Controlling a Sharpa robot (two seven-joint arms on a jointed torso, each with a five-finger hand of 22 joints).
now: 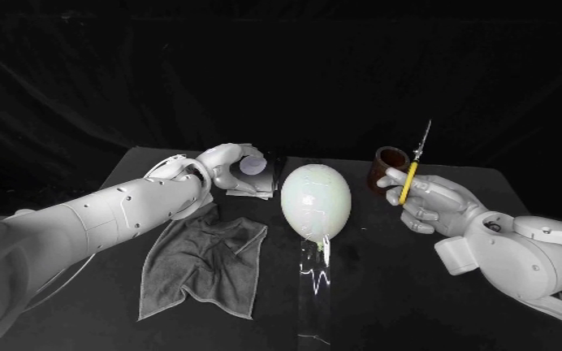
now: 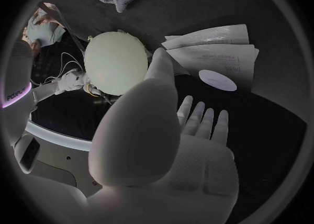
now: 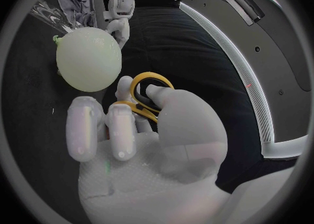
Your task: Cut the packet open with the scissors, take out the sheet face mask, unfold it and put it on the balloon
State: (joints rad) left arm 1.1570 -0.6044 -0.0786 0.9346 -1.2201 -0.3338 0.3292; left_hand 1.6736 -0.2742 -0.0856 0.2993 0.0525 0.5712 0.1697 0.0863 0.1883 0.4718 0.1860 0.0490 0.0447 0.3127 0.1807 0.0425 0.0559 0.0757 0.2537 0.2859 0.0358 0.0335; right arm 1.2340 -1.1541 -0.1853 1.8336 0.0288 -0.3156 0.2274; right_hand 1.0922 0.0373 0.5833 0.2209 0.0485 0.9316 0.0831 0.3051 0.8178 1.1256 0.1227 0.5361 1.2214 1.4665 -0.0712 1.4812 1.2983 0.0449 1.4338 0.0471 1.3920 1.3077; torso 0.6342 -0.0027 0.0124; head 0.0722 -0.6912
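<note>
Lying flat at far side of tabletop (image 1: pixel 398 286), left of balloon (image 1: pixel 316 199): packet (image 2: pixel 219 56). Left hand (image 2: pixel 177 145) just by it, fingers straight, apart, holding nothing. Right hand (image 1: pixel 439 205), right of balloon, grips yellow-handled scissors (image 1: pixel 412 174), blades pointing up. Dark cup (image 1: pixel 386 164) behind scissors. Grey cloth (image 1: pixel 199 266) under left arm.

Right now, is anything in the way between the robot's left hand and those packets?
Nothing visible is. The left hand is open and close to the packets, with only bare black table between them. The balloon stands apart, beside them.
</note>
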